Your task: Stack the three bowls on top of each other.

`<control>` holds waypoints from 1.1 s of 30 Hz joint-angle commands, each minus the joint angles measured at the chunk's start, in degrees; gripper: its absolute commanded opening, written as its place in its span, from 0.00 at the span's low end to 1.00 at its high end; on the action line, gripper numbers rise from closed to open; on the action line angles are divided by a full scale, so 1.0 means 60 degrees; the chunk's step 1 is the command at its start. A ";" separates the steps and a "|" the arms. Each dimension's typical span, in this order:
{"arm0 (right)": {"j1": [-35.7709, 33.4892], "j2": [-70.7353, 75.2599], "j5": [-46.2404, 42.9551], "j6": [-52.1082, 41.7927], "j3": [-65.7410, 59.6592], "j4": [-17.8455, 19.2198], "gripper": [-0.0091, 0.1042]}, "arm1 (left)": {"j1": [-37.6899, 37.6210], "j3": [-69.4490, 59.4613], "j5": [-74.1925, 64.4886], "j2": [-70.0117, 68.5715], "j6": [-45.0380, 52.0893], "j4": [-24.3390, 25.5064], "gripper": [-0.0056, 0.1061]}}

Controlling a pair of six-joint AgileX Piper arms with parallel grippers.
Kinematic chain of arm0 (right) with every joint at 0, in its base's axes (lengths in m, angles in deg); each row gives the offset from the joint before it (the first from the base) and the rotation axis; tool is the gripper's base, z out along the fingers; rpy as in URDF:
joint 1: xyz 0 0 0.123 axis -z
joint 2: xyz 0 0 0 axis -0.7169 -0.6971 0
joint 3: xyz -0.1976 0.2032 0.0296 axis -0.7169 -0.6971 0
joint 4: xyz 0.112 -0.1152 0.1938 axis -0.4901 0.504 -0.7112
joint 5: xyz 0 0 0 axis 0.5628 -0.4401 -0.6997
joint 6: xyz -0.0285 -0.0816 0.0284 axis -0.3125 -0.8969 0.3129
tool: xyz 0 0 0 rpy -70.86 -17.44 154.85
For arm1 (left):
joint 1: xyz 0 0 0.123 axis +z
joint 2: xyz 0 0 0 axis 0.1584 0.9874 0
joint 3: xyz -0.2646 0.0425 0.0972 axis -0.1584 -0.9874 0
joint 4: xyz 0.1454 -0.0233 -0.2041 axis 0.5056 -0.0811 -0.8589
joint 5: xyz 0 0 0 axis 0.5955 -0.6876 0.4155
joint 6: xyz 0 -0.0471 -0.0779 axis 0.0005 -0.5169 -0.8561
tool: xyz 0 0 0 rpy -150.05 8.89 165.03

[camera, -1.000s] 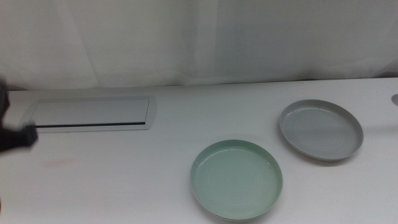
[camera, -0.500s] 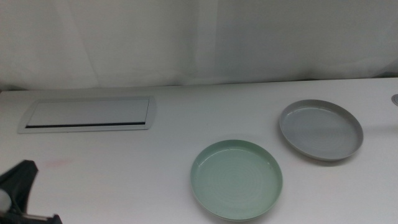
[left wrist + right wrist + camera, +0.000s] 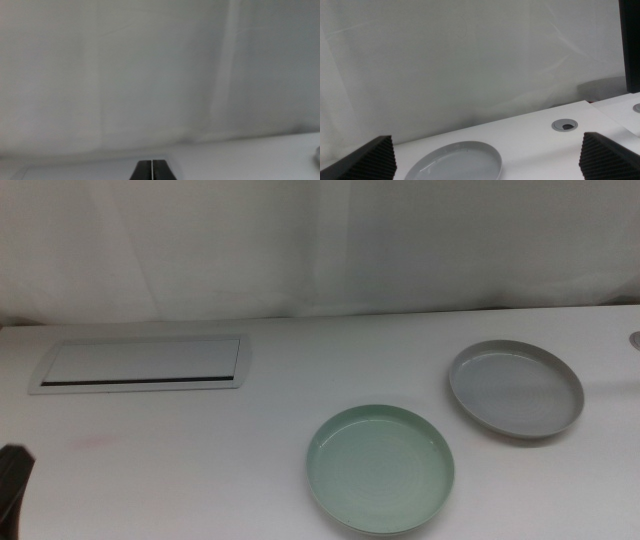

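Note:
A mint green bowl (image 3: 380, 468) rests on the white table near the front centre, with a thin pale rim showing under its near edge. A grey bowl (image 3: 515, 388) sits apart from it, farther back and to the right, empty. Only a dark tip of my left gripper (image 3: 10, 480) shows, at the bottom left corner and far from both bowls. In the left wrist view the left gripper (image 3: 152, 170) is shut on nothing and faces the backdrop. My right gripper (image 3: 485, 150) is open, and the grey bowl (image 3: 457, 161) lies on the table ahead of it.
A flat grey rectangular panel (image 3: 145, 363) is set into the table at the back left. A round cable grommet (image 3: 564, 125) lies beyond the grey bowl, at the right edge (image 3: 635, 338) in the middle view. A white curtain (image 3: 320, 240) closes off the back.
The left gripper has dropped from the left edge toward the bottom left corner, mostly leaving the middle view. Both bowls have stayed put.

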 commanded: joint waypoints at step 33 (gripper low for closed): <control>-0.0017 -0.1995 0.4279 -0.0198 0.4130 0.0749 0.98 | -0.0043 -0.1007 -0.2300 -0.1215 -0.0291 -0.0037 0.03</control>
